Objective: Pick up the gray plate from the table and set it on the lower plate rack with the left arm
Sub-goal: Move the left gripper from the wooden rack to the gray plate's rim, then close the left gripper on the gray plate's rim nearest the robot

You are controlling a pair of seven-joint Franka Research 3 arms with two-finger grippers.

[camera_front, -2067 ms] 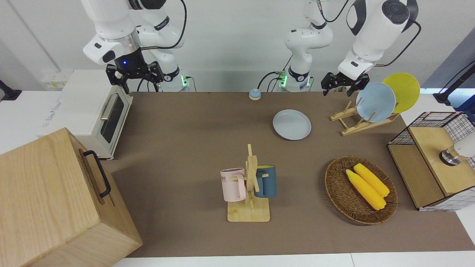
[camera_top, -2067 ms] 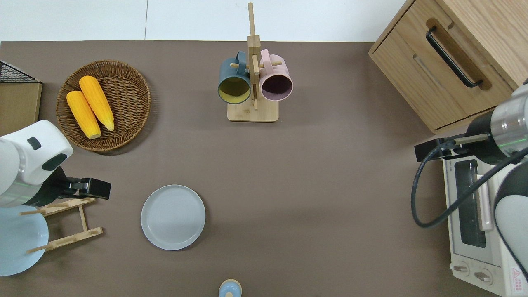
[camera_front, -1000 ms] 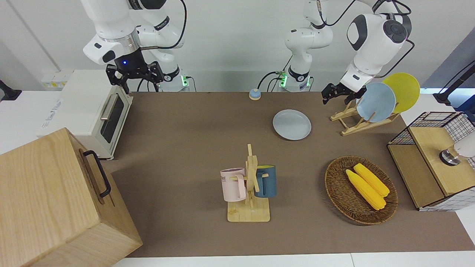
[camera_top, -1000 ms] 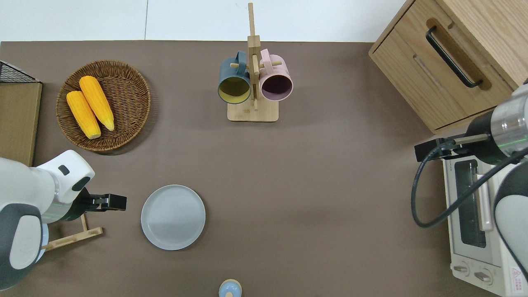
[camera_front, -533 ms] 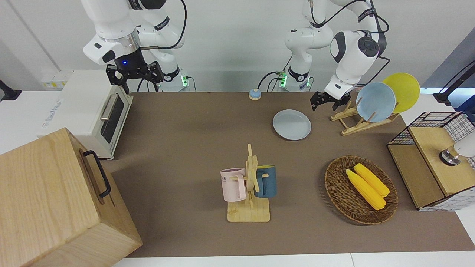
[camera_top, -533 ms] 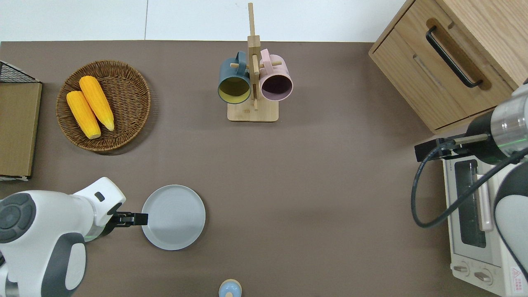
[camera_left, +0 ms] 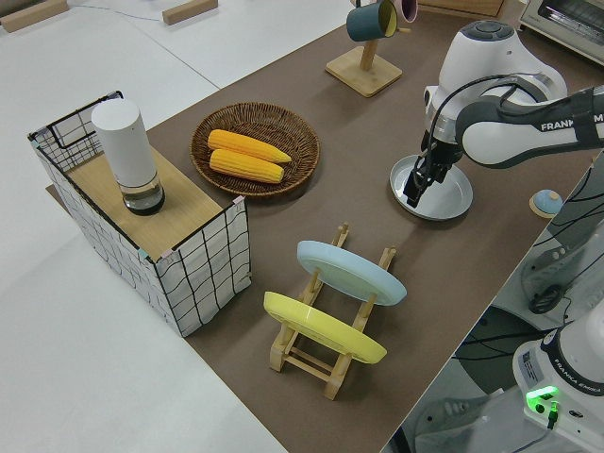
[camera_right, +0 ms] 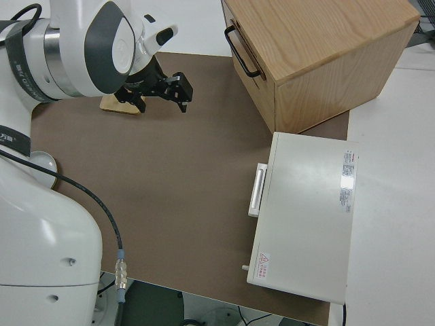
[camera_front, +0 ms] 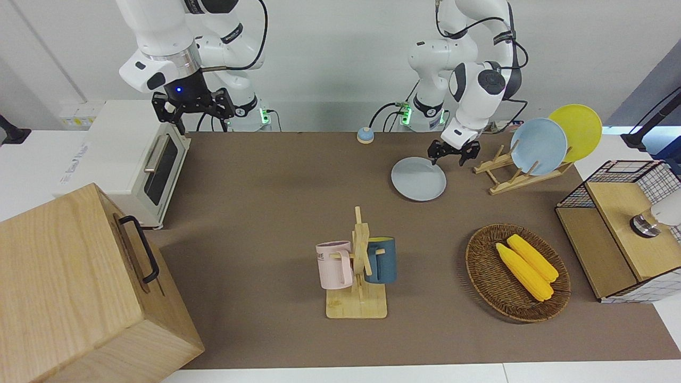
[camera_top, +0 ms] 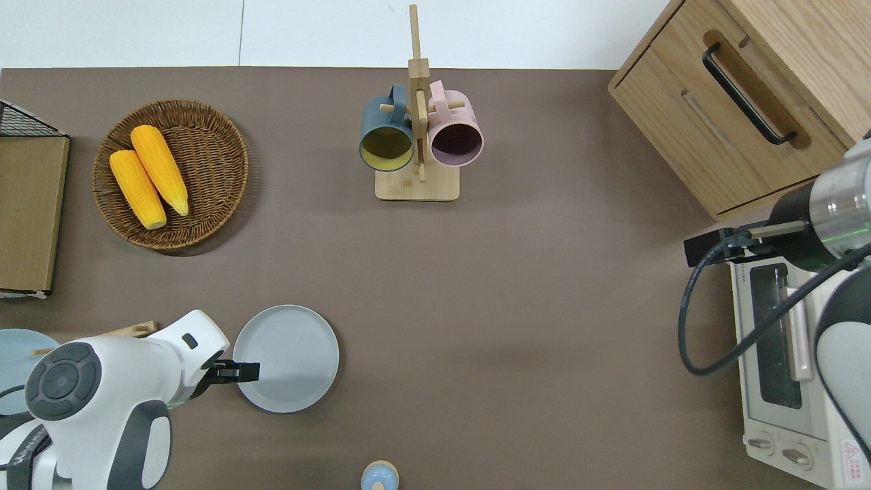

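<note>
The gray plate lies flat on the brown table; it also shows in the overhead view and the left side view. My left gripper is open and low over the plate's rim, on the side toward the wooden plate rack; it shows in the overhead view and the left side view. The rack holds a light-blue plate and a yellow plate; its lower slots are empty. My right gripper is parked and open.
A wicker basket with two corn cobs lies farther from the robots than the rack. A mug stand with two mugs, a toaster oven, a wooden cabinet, a wire-sided box and a small blue bell are also on the table.
My left arm has swung from over the plate rack toward the gray plate and come down to its rim. The plate has not moved. The right arm has not moved.
</note>
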